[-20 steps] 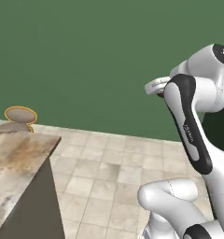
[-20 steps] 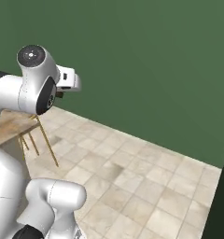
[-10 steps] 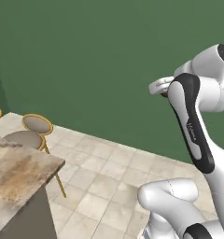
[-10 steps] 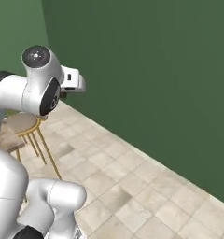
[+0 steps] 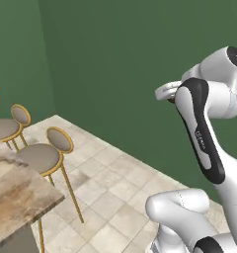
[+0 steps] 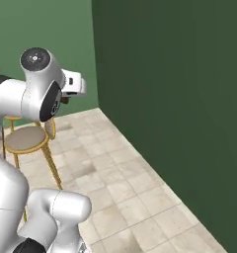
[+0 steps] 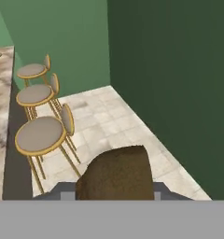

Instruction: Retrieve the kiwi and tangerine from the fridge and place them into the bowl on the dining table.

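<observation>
Turning with its base, the robot now faces the stools [image 5: 41, 157] and a corner of the dining table [image 5: 17, 197], where a moment ago there was mostly green wall. In the hand view a brown fuzzy kiwi [image 7: 116, 172] sits right at the gripper [image 7: 115, 195], whose fingers look clenched on it. I think the robot is bringing it to the bowl.

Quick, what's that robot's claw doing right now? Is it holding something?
Gripper: closed on a brown fuzzy kiwi, carried above the tiled floor near the stools.
</observation>
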